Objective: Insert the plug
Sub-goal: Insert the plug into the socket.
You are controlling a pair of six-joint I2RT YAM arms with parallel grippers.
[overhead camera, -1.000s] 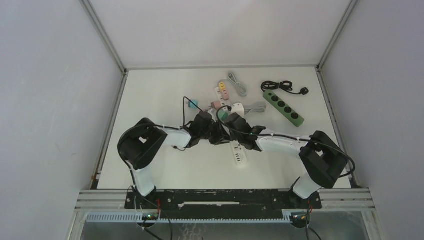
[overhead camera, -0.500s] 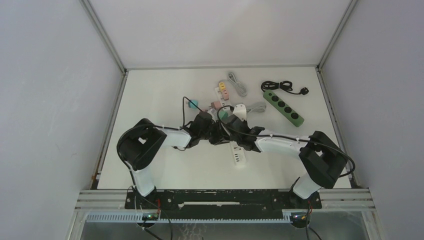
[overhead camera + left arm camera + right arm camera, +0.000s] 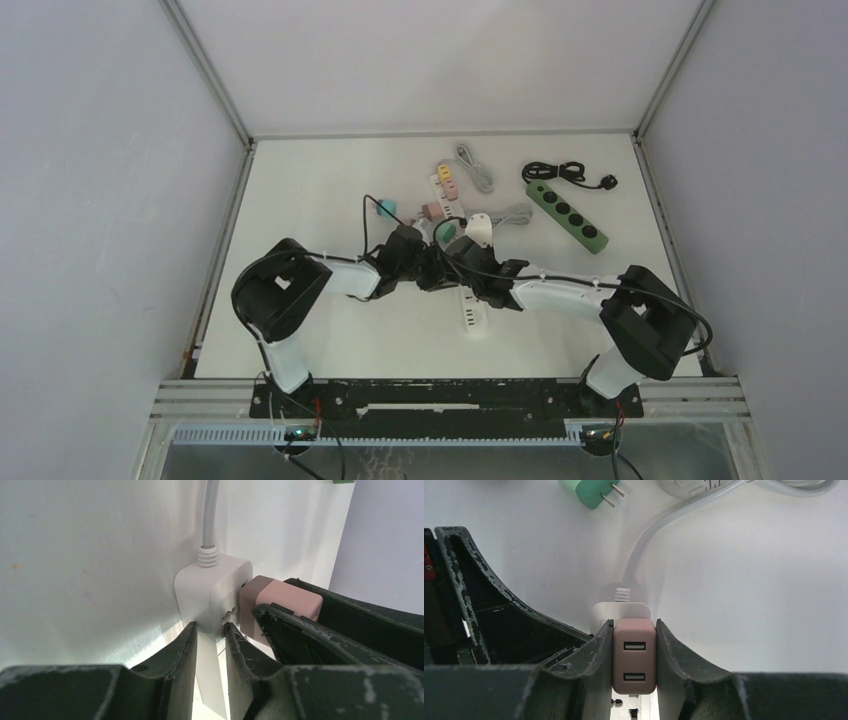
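A white power strip [image 3: 473, 312] lies at the table's middle, its cord end under both wrists. My left gripper [image 3: 432, 268] is shut on the strip's cord end [image 3: 212, 587], one finger on each side; its gripper point shows in the left wrist view [image 3: 210, 630]. My right gripper [image 3: 462, 262] is shut on a pink USB charger plug [image 3: 634, 655] and holds it against the strip's top face [image 3: 621, 609], just in front of the cord. The pink plug also shows in the left wrist view [image 3: 280, 600]. Its prongs are hidden. The right gripper's fingers clamp its two sides [image 3: 634, 627].
A green two-prong plug [image 3: 596, 491] lies just beyond the strip. A green power strip [image 3: 567, 216] with a black cable [image 3: 560, 172] is at the back right. A pink-yellow strip [image 3: 445, 180], a grey cable [image 3: 475, 165] and a teal adapter [image 3: 386, 209] lie behind.
Both grippers and the white strip have barely moved. The right wrist is still beside the left gripper over the strip's cord end.
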